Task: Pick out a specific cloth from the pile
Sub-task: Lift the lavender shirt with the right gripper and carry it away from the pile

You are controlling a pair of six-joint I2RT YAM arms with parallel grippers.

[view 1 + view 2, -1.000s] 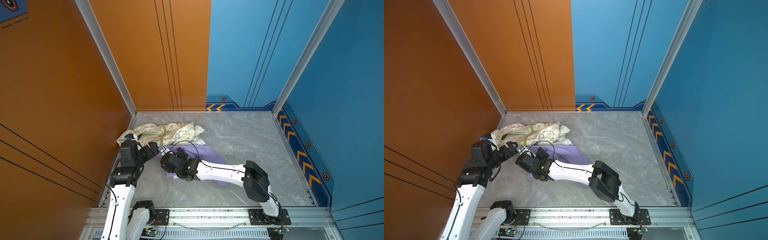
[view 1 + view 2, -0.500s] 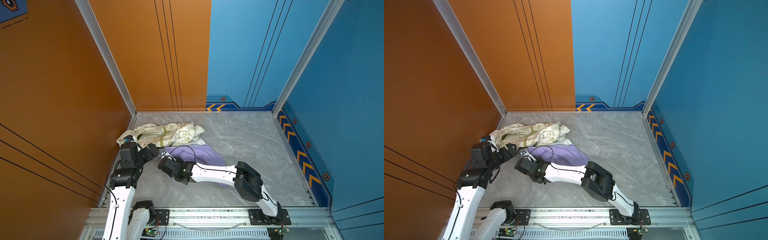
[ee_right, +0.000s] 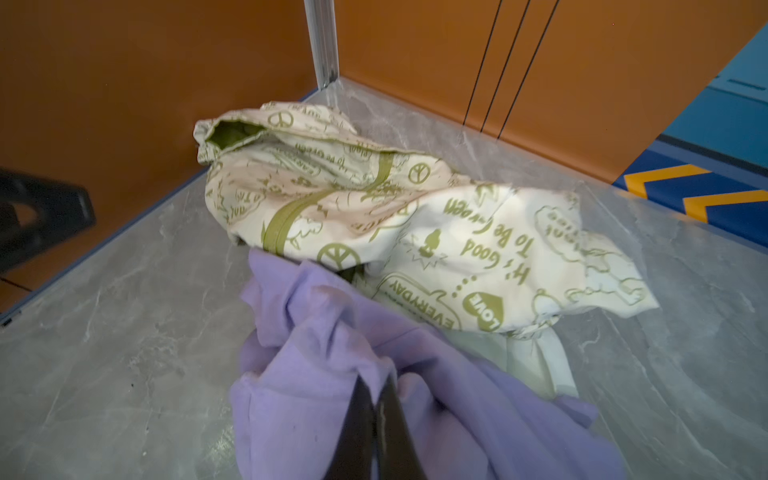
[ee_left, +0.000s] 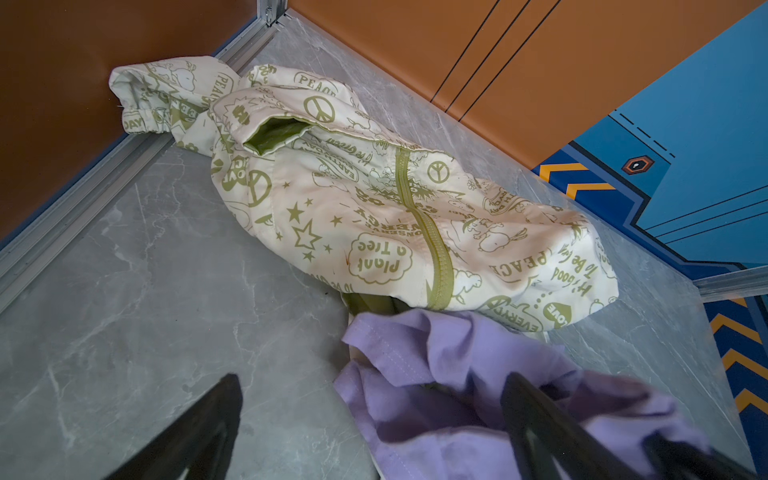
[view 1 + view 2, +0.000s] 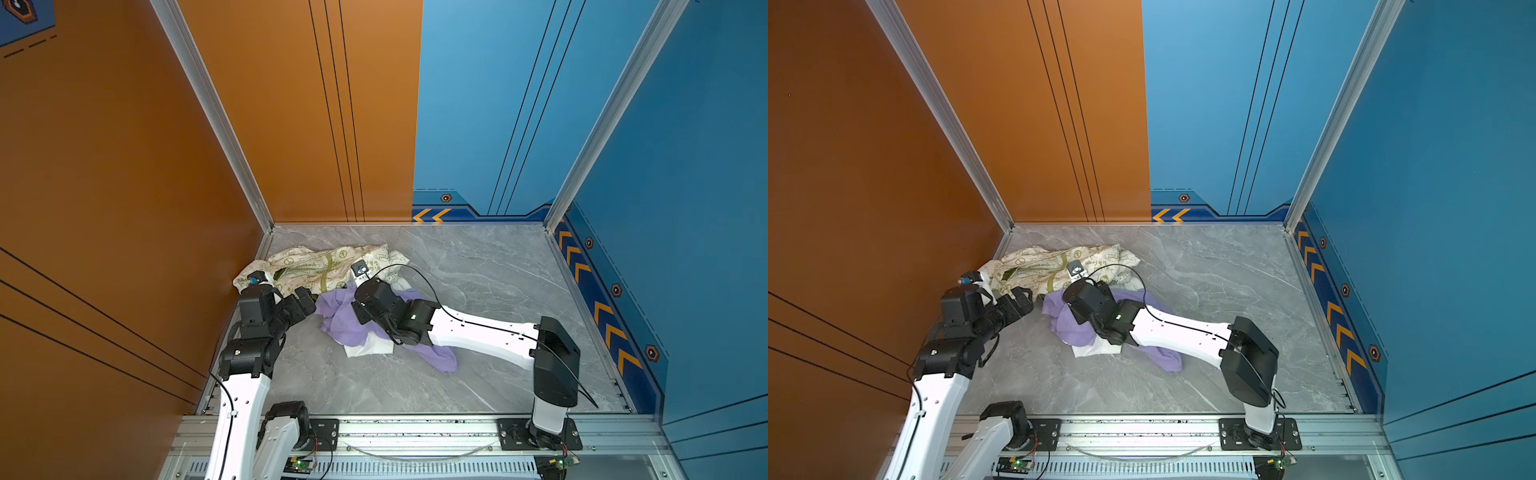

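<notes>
The right pincer (image 3: 376,392) pinches the soft, crumpled purple cloth (image 3: 307,357) at the bottom middle; the left pincer (image 4: 370,386) is spread wide.

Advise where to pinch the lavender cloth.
A raised fold on top of the lavender cloth, from above: it stands proud, so only lavender gets pinched, likely sparing the white cloth under it and the print cloth at its far edge. The right pincer is shut on such a fold.
</notes>
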